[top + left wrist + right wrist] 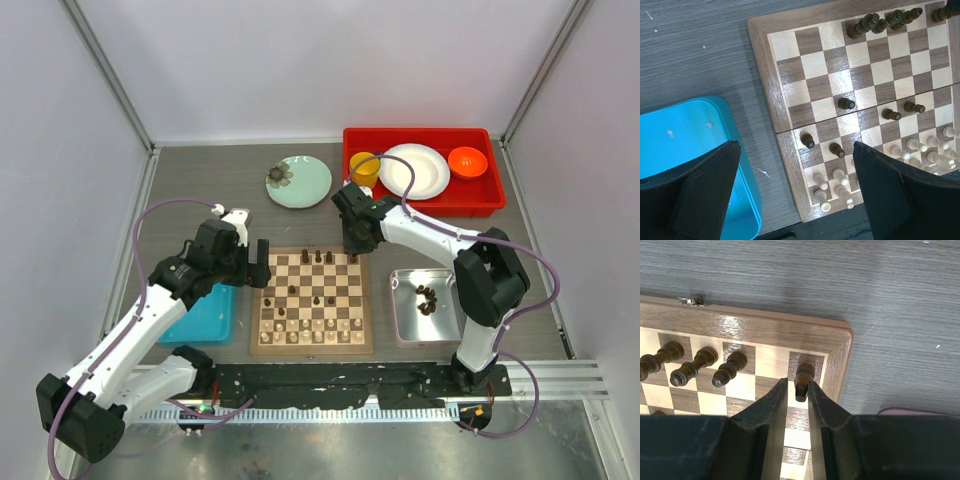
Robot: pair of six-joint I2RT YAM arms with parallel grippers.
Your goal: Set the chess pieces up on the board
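Top view: the board (312,348) lies mid-table. Pale chessmen (312,325) fill its two near rows, and dark chessmen (318,258) stand on the far row, with a few loose mid-board. The right gripper (355,245) hangs over the far right corner. The left gripper (258,268) sits at the board's left edge, beside the blue tray (205,318). Right of the board, a silver tray (405,330) holds spare dark men (427,298). The red bin (420,207) is well apart.

Left wrist: the fingers (710,190) are spread wide with nothing between them.

Right wrist: the fingers (771,405) are drawn narrow either side of a dark piece (803,381) on the far right corner square. Whether the pads press it cannot be told from this angle. Its nearest neighbour stands one free square to the left, and the raised border is just to the right.

Judgement: it is light, hard, smooth turned wood and topples easily. It is best pinched at the waist and moved straight up or down.
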